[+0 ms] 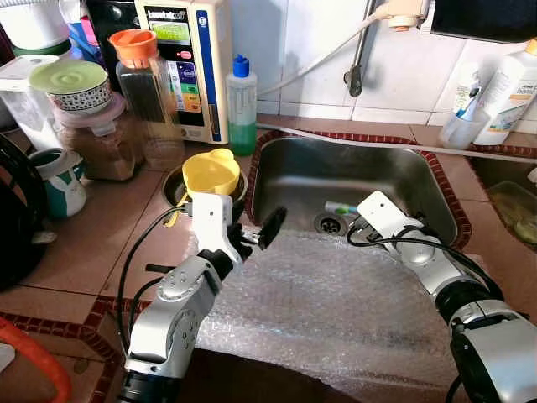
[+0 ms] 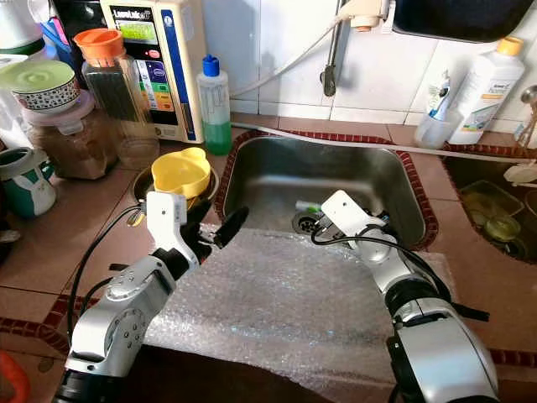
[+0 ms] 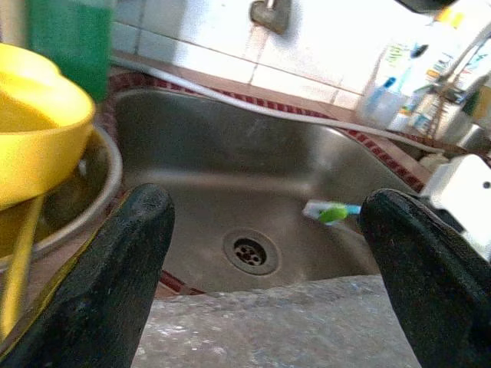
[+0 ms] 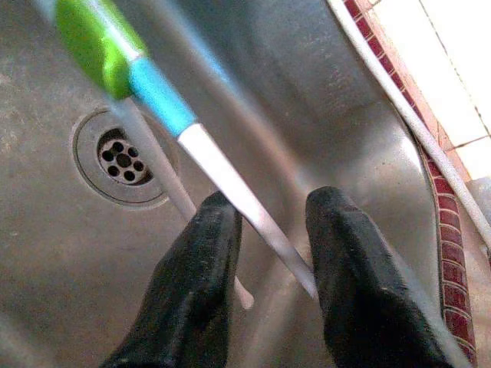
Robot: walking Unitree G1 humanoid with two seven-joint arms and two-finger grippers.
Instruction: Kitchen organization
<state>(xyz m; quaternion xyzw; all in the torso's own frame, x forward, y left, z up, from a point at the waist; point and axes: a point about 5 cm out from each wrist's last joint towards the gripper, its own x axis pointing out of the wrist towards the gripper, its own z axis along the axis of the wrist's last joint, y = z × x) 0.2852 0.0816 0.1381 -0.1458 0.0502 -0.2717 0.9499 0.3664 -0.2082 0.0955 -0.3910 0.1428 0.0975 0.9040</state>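
Toothbrush [image 4: 165,115] handling is being shown inside the steel sink [image 1: 403,180]: the right arm is being reached forward and down over the sheet of bubble wrap [image 1: 336,302], and the right end effector [image 4: 268,253] is being kept low in the basin near the drain [image 4: 123,159]. Its two black fingers [image 4: 196,291] are being held narrowly apart on either side of the toothbrush's white handle; whether the handle is being pinched cannot be told. The green and blue grip of the toothbrush is being seen beside the drain.

The left arm is being bent upward at the sink's front edge, and the left end effector [image 1: 252,235] is being held spread wide above the bubble wrap, with nothing between its fingers.

On the tiled tabletop [image 1: 101,235], a yellow cup [image 1: 211,172] is being carried in a metal bowl [image 1: 174,186] just beside the sink. Behind it, a bottle of green liquid [image 1: 242,105] with a blue cap is being stood against the wall, and a jar with an orange lid [image 1: 143,80] is being stood near a lidded container of brown contents [image 1: 101,143].
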